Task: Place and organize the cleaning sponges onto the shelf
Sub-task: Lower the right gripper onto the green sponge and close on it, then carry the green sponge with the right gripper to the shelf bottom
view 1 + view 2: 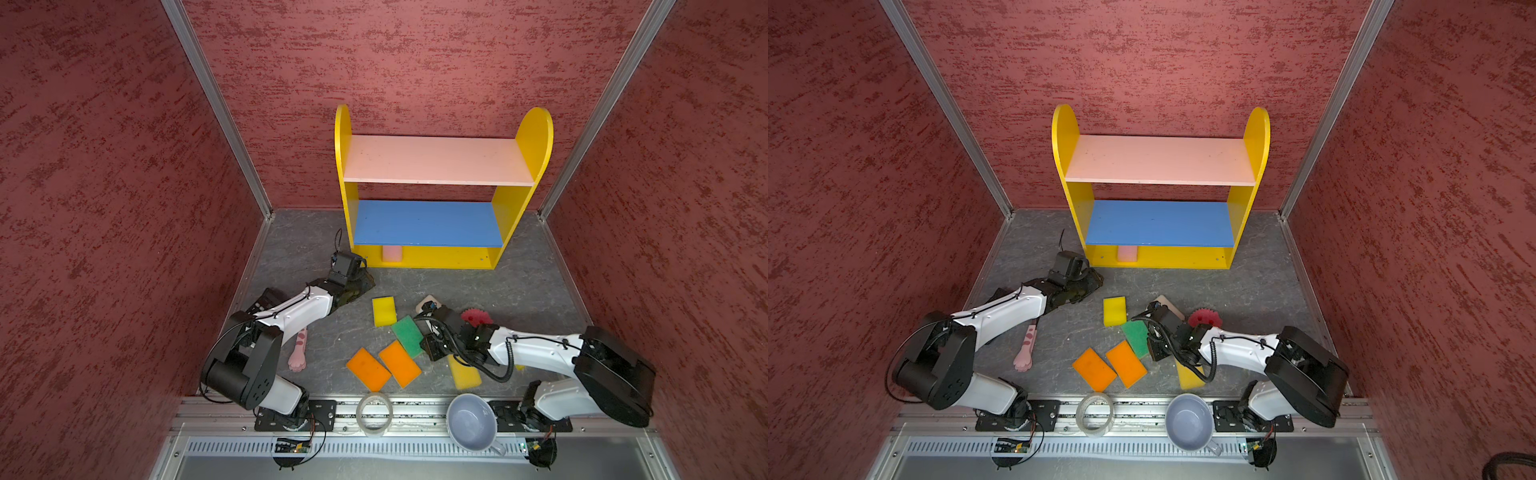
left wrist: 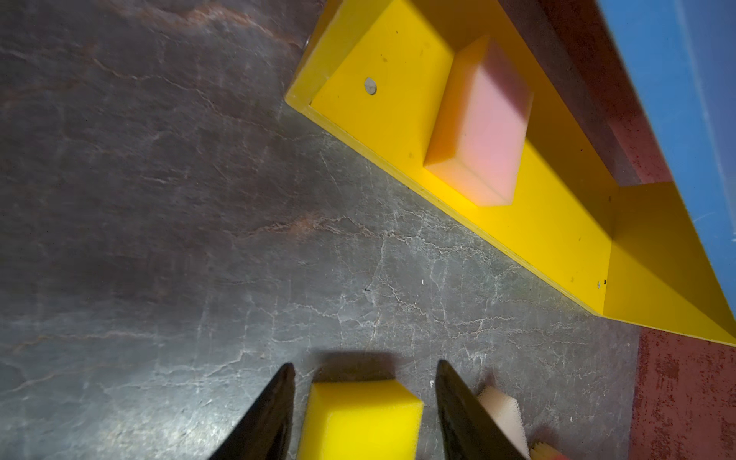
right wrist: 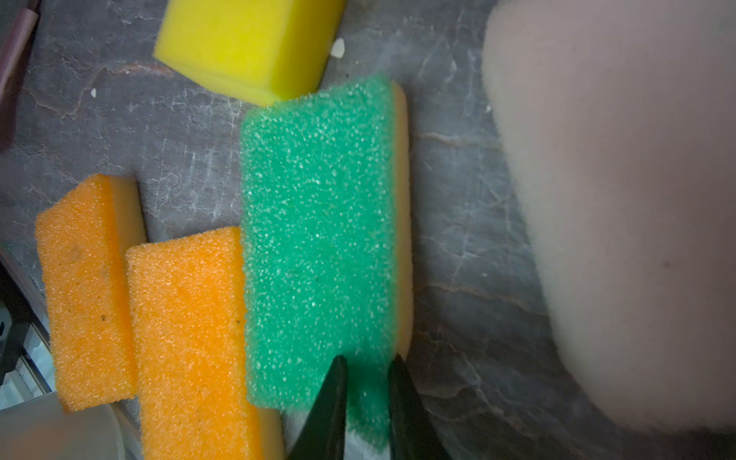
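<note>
Nearest the lens, a lilac mug (image 1: 471, 422) and a clear tape roll (image 1: 374, 431) rest on the metal rail, at the counter (image 1: 519, 291) edge farthest from the shelf (image 1: 436, 160).

Shelf: upright against the back wall. A pink sponge (image 2: 482, 127) lies on its yellow base, toward the end nearer the left arm.

Left pincer (image 2: 365, 364): low over the counter just in front of that end of the shelf, fingers apart. A yellow sponge (image 1: 384, 311) lies just beyond its tips.

Right pincer (image 3: 366, 360): farther out from the shelf front, fingers almost together, nipping one end of the green sponge (image 3: 318, 219).

Orange sponges (image 1: 400, 363): two, side by side, touching the green sponge on its side away from the shelf.

A white sponge (image 1: 426, 302) and a round red sponge (image 1: 478, 318) sit between the right arm and the shelf. The pale blur in the right wrist view is probably the white one.

A second yellow sponge (image 1: 464, 374) shows partly beneath the right arm, well out from the shelf.
</note>
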`<state>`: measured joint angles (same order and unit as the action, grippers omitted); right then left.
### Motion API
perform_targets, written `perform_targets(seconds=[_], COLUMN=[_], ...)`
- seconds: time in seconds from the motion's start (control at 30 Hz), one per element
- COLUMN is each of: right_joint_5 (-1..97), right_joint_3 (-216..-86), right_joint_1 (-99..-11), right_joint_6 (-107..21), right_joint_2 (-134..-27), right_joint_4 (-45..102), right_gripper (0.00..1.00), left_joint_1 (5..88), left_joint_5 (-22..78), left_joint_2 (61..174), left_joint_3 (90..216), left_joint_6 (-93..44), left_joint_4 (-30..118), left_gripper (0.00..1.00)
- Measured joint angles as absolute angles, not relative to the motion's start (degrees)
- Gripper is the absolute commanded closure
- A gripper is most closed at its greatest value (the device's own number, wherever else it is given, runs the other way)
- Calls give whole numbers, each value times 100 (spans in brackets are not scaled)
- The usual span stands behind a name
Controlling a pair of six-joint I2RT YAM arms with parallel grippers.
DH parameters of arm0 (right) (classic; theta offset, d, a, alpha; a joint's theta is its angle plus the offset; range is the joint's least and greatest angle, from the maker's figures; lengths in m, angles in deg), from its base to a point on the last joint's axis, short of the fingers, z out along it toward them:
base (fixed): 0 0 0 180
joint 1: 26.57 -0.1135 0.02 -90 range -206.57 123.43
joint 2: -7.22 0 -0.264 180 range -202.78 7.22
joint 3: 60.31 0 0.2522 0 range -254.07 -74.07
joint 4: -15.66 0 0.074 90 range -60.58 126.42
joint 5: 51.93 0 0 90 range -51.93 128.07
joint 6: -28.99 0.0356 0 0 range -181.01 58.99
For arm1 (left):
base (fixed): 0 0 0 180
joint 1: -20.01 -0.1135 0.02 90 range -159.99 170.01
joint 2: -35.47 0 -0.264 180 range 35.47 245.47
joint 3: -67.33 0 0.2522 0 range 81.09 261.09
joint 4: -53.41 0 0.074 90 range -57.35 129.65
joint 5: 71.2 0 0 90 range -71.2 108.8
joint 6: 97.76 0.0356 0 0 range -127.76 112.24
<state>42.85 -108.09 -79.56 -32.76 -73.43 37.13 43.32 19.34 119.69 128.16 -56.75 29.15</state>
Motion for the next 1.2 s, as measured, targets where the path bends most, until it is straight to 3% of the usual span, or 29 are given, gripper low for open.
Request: perform_targets(seconds=[0.1,0.4,0.8,1.2], right_joint_5=[4280,4228,4241,3821], right_joint_3=[-11080,-12219,-13268,-13045], right_joint_1=[-7814,-6688,-5608,-5014], right_joint_6=[-3374,-3800,-3846,-3523], right_joint_2=[-7325,-7181,-9089,-9229], right_joint_4=[3955,4596,4386,3300], right_gripper=[94,94,98,98], left_joint_1=[4256,4142,3917,3891], left_joint_5=[1934,1912,1886,1717], left_joint_2=[11775,10820,10037,9454], left_joint_3=[12761,12353,11787,11183], left_joint_6=[-5647,-5483,-5314,-5356], left_joint_4=[2910,2895,2703,2202], left_gripper=[43,42,42,41])
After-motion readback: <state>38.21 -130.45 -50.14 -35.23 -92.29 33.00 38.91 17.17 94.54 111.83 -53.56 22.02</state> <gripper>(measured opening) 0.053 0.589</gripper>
